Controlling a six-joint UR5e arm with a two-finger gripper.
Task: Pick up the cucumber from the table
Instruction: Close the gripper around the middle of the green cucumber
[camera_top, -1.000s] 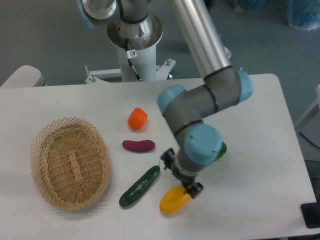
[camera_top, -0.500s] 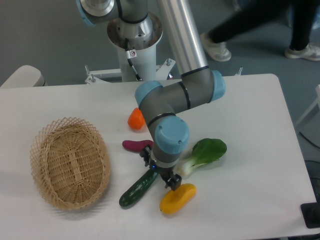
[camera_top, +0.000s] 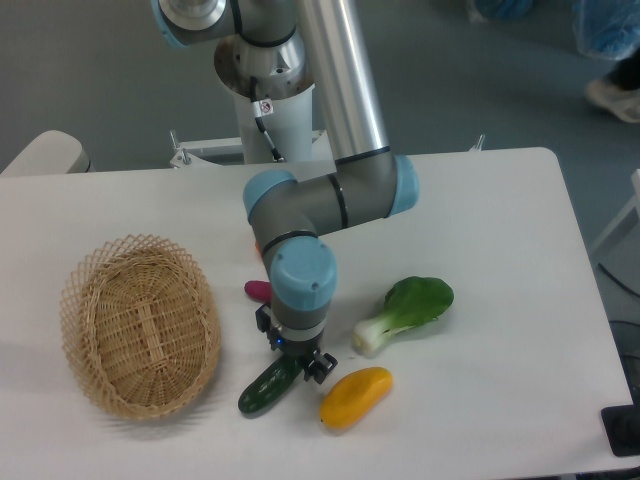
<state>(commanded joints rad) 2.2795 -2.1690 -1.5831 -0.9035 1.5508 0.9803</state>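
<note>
1. Camera view from above: compared with half a second earlier, the arm has swung further toward the basket (camera_top: 140, 338) side, and the gripper (camera_top: 292, 358) now sits over the upper end of the cucumber (camera_top: 266, 388) instead of beside it near the yellow pepper (camera_top: 355, 396).
2. Bok choy (camera_top: 405, 312), fully uncovered now as it was half a second ago, lies well apart on the far side of the gripper from the basket.
3. Purple vegetable (camera_top: 257, 290) is now mostly hidden behind the wrist; the orange one has gone out of sight behind the arm.
4. Cucumber lies flat on the table (camera_top: 500, 250), slanting from under the gripper down toward the front edge, its lower end sticking out on the basket side.
5. Gripper fingers straddle the cucumber's upper end; whether they are spread or pressed onto it cannot be told from this angle.
6. Yellow pepper lies just beside the gripper, apart from the cucumber.
</note>
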